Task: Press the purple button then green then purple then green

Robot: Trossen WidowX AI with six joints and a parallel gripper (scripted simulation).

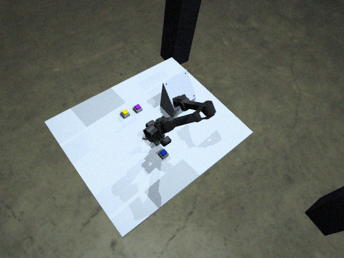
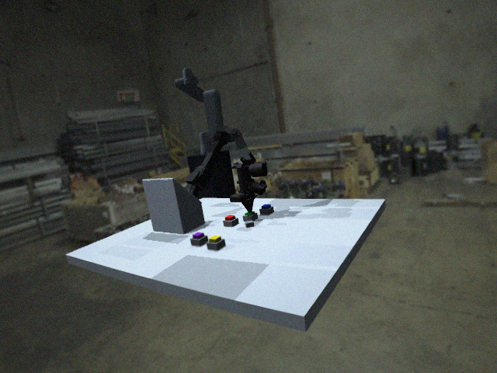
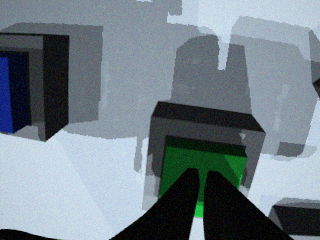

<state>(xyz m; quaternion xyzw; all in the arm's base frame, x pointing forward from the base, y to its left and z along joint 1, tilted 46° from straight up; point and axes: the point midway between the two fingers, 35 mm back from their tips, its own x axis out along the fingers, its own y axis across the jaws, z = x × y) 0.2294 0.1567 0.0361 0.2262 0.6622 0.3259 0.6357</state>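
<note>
dim warehouse, concrete floor; white tabletop [image 1: 94,155] [image 2: 313,280] patched with shadow. green square push-button in a grey housing [image 1: 158,141] [image 2: 250,217] [image 3: 200,160] sited between red and blue neighbours, directly under the black two-fingered gripper [image 1: 155,137] [image 2: 250,210] [image 3: 200,179]. fingers pressed together, nothing pinched. cap judged stiff, sprung, light in travel; not to be grasped, only pushed straight down at its centre. contact cannot be told. purple square push-button [image 1: 137,107] [image 2: 198,238], beside the yellow one, likely handled alike.

The wrist view's left edge cuts off the blue button [image 1: 163,152] [image 2: 265,207] [image 3: 6,95], and the jaws [image 1: 157,141] [image 2: 249,211] partly hide the green one
</note>
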